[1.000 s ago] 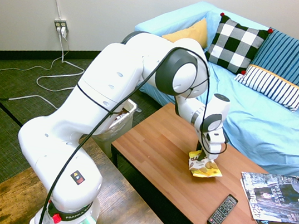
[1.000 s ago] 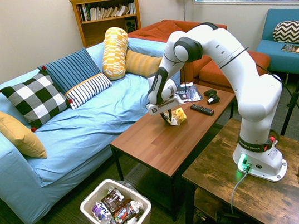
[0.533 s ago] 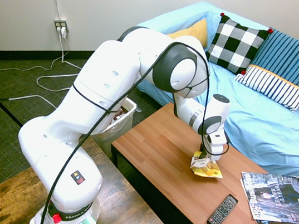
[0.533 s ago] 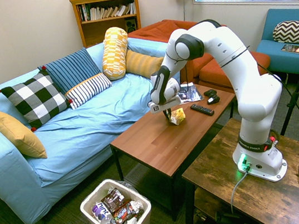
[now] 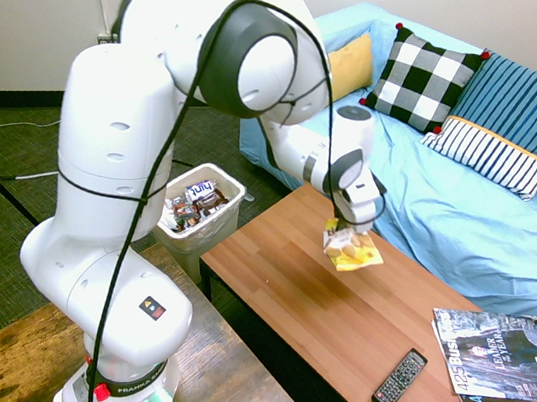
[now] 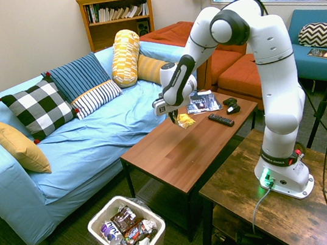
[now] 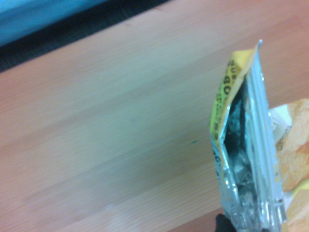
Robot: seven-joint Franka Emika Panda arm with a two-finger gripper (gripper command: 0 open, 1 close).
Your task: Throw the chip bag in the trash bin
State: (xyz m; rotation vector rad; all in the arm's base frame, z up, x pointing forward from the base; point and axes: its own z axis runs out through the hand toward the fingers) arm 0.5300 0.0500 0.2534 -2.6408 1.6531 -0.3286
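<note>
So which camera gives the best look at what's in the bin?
The second exterior view: the bin stands close there, its open top showing wrappers and a bottle. The first exterior view shows them too, but smaller and partly behind the arm. The wrist view misses the bin.

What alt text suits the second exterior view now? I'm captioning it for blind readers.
A white Franka arm's gripper holds a yellow chip bag above a wooden coffee table. A white trash bin holding discarded wrappers stands in front, near a light-blue sofa.
</note>
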